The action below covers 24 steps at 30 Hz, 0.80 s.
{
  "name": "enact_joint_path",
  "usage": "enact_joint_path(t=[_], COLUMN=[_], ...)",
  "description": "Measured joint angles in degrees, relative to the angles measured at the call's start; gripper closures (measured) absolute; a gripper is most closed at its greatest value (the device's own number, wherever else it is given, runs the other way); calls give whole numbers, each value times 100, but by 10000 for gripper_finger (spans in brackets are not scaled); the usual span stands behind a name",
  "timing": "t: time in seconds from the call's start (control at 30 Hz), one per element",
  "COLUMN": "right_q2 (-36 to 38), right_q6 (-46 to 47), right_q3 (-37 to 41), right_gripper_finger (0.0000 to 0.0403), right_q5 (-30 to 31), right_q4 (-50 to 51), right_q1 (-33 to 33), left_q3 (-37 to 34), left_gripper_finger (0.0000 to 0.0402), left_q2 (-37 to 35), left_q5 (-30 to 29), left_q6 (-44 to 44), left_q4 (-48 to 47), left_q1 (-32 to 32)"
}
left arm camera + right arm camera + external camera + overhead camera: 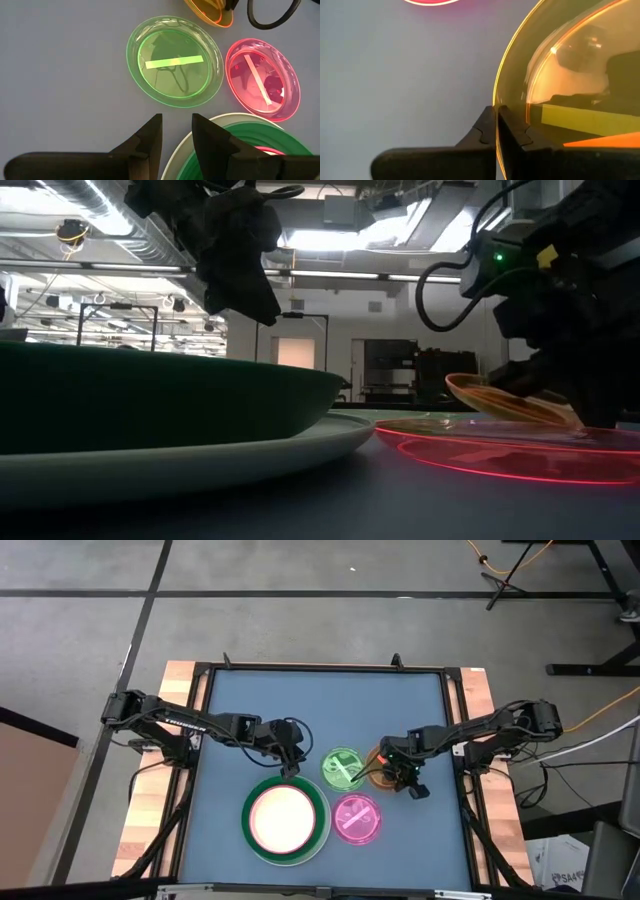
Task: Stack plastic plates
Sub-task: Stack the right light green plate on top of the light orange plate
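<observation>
1. Currently the right hand (403,776) has its fingers pinched together on the rim of the orange plate (381,769), thin rim clamped between the pads (487,131).
2. Orange plate is tilted in the low view, one edge raised off the surface (320,700), just beside the green translucent plate (343,767).
3. Left hand (291,766) hovers with fingers apart, holding nothing, over the far edge of the plate stack.
4. Stack: cream plate (287,819) on a pink one, in the dark green plate (254,833), on the white plate (200,131).
5. Small pink plate (357,818) lies flat, just beside the stack and close to the green translucent one.
</observation>
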<state>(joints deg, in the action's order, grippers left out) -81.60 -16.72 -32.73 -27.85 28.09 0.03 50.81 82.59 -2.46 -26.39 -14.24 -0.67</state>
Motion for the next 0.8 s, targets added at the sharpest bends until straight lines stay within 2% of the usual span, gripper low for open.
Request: enact_joint_path(t=[0.53,0.8], right_q2=[2,2], right_q6=[-328,-323], right_q3=[-611,-955], right_gripper_finger=[402,402], right_q5=[-126,584], right_q4=[49,49], right_q1=[-7,-7], left_q3=[0,0], left_gripper_finger=[303,303], left_q2=[0,-2], left_q5=[0,-2], left_q6=[0,4], left_q4=[170,573], left_q1=[0,-12])
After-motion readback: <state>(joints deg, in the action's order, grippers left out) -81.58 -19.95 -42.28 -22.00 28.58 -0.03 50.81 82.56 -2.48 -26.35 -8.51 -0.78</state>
